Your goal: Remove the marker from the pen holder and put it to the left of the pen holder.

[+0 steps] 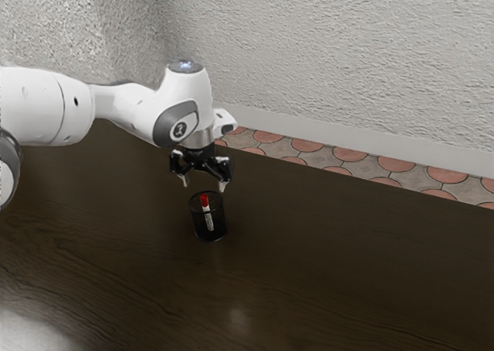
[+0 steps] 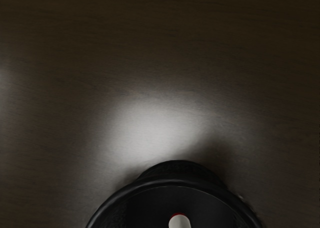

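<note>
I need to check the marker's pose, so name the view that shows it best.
The exterior view: it shows the marker from the side inside the pen holder, red upper part and pale body both visible. The wrist view shows its white end, edged with red, cut off by the lower edge.

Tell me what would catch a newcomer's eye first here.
Most likely the marker's red end, bright in the black pen holder on the dark brown table. Next, perhaps, the white arm reaching in from the exterior view's left, its open hand just above the holder.
</note>
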You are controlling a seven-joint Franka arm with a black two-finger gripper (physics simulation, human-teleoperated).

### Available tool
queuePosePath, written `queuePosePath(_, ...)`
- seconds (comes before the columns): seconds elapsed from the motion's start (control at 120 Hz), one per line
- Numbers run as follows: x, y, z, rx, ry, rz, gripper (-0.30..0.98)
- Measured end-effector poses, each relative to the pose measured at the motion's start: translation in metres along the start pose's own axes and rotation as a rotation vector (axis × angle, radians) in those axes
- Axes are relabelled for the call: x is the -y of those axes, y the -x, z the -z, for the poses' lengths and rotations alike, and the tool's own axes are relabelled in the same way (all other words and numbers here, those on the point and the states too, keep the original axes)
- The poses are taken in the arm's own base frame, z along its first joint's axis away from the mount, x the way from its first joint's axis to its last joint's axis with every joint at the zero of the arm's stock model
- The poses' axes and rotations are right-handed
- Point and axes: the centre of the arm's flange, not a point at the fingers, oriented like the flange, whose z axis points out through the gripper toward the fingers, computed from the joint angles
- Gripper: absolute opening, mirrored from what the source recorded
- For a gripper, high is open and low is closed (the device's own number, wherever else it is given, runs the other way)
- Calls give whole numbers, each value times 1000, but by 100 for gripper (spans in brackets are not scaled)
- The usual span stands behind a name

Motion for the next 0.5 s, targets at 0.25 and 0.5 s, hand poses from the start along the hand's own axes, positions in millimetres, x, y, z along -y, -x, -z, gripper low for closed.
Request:
queuePosePath(0.25, -18, 14, -8, -20, -6, 54, 69)
queuePosePath(0.5, -24, 36, -5, -7, -9, 86, 69)
